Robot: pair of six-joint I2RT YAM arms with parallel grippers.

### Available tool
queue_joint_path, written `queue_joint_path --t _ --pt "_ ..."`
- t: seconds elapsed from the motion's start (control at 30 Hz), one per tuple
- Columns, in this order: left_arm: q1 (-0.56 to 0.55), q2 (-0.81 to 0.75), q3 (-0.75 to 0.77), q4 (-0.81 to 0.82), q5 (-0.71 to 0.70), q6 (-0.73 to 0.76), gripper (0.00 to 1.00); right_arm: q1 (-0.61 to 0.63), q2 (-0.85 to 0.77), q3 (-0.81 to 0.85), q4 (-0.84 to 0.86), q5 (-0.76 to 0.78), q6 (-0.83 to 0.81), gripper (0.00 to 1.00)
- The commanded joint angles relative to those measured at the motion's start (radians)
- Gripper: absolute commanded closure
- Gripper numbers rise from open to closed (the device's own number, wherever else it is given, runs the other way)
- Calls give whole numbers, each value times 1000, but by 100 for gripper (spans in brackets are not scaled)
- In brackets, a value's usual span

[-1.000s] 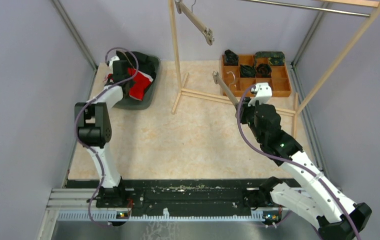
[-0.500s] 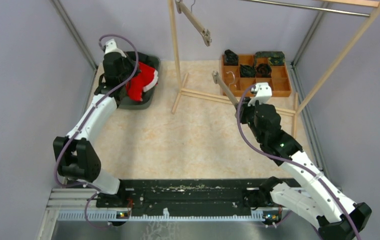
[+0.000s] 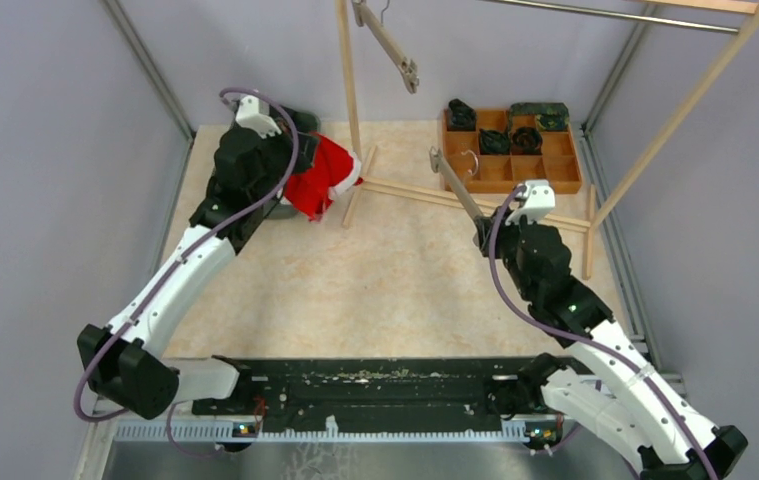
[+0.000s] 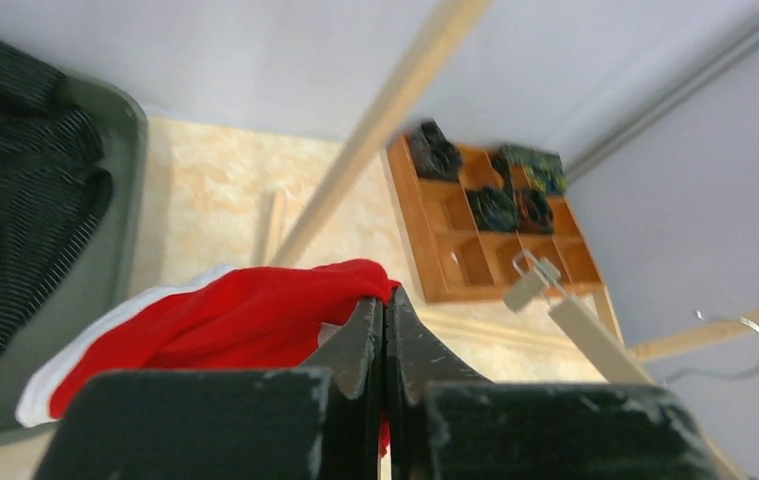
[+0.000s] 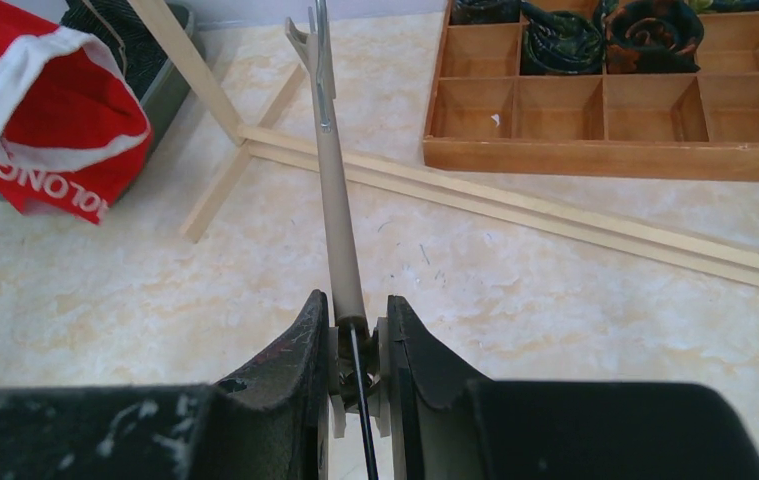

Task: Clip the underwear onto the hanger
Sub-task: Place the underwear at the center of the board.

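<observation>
The red underwear [image 3: 323,178] with a white waistband hangs from my left gripper [image 3: 297,182], which is shut on its fabric, just left of the rack's post. In the left wrist view the jaws [image 4: 384,305] pinch the red cloth [image 4: 245,320]. My right gripper [image 3: 485,228] is shut on one end of the beige hanger [image 3: 455,185]. The bar [image 5: 340,220] points away from the fingers [image 5: 358,320] toward the rack's foot, with its metal clip at the far end. The underwear [image 5: 50,120] hangs to the left of that clip, apart from it.
A wooden clothes rack [image 3: 350,90] stands at the back, with a second hanger [image 3: 390,45] hanging on it. A wooden compartment box [image 3: 555,160] with rolled dark garments sits at the back right. A grey tray [image 4: 135,200] holds dark striped clothes [image 4: 15,200] at the back left.
My left arm has lifted the red underwear out of the tray and carried it right, toward the rack's post. The right gripper with the hanger has shifted slightly.
</observation>
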Motion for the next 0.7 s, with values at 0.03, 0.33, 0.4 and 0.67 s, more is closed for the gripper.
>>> queue_joint_path --t 0.03,0.33,0.4,0.67 --pt "-56 -28 -125 61 34 -32 100 -1 -63 -26 34 38 50 100" --pt "-101 -21 -350 202 84 -118 100 -1 -142 -42 -20 75 55 100" --pt "-115 -5 -383 239 94 -138 100 -1 -149 -45 -21 79 55 100" --pt "-186 87 -431 340 136 -203 100 -1 -160 -45 -34 101 52 100"
